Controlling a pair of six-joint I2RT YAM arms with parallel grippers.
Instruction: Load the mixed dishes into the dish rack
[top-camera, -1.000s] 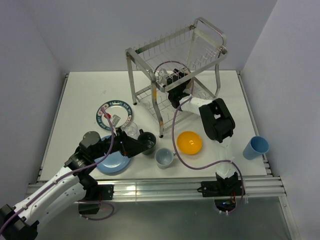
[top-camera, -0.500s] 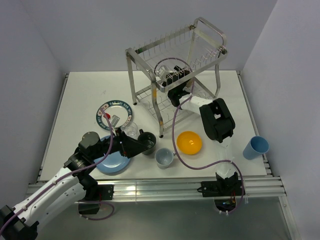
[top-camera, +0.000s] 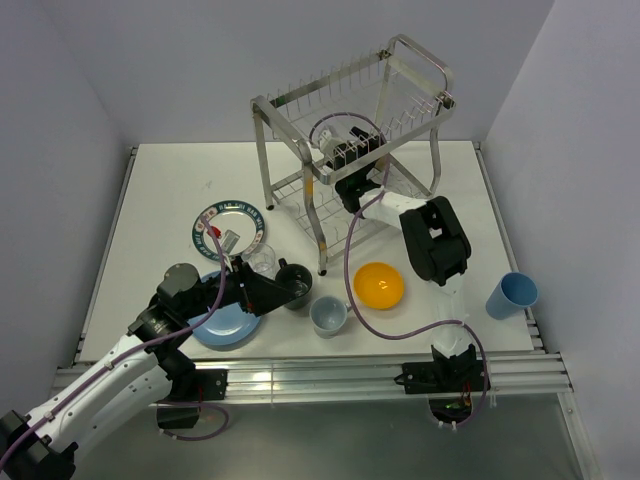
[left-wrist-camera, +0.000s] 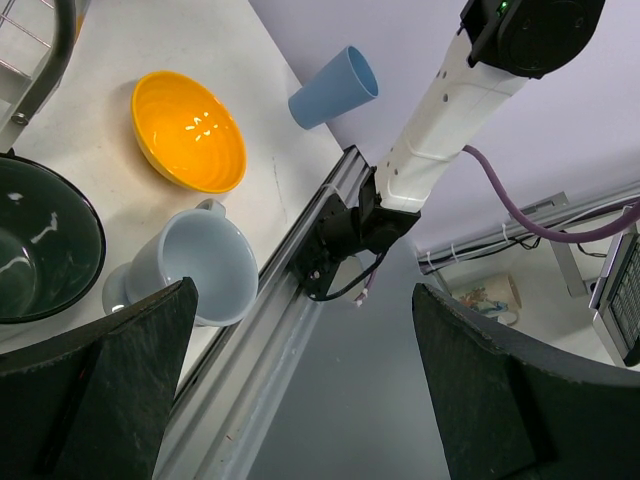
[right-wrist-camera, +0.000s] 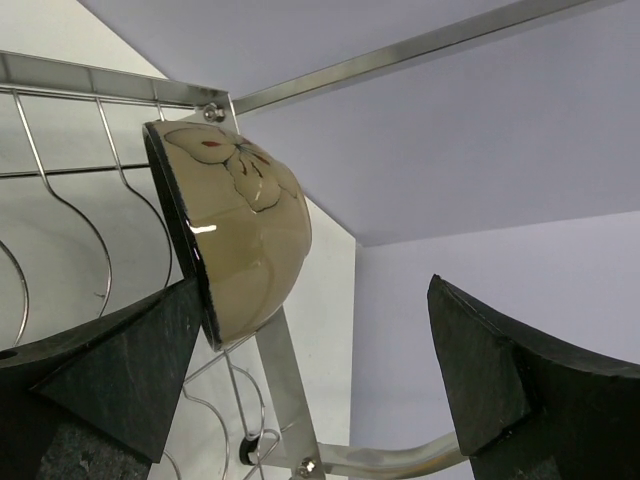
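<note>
The dish rack (top-camera: 352, 110) stands at the back centre. My right gripper (top-camera: 343, 152) is under its top tier, open and empty (right-wrist-camera: 315, 375). A beige flower-patterned bowl (right-wrist-camera: 235, 225) leans on the rack wires just beside its left finger. My left gripper (top-camera: 278, 292) is open and empty (left-wrist-camera: 300, 400), beside the dark mug (top-camera: 294, 282), which lies outside its left finger (left-wrist-camera: 40, 250). On the table are the green-rimmed plate (top-camera: 228, 228), light blue plate (top-camera: 225, 326), clear glass (top-camera: 262, 260), pale grey-blue mug (top-camera: 328, 315), orange bowl (top-camera: 379, 284) and blue cup (top-camera: 511, 295).
The rack's front leg (top-camera: 320, 235) stands just behind the dark mug. The left arm lies over the light blue plate. The table's near edge is a metal rail (top-camera: 330, 375). Walls close in on the left, back and right.
My right gripper has shifted slightly up and back inside the rack, below its top tier. The left arm and the dishes on the table have not moved.
</note>
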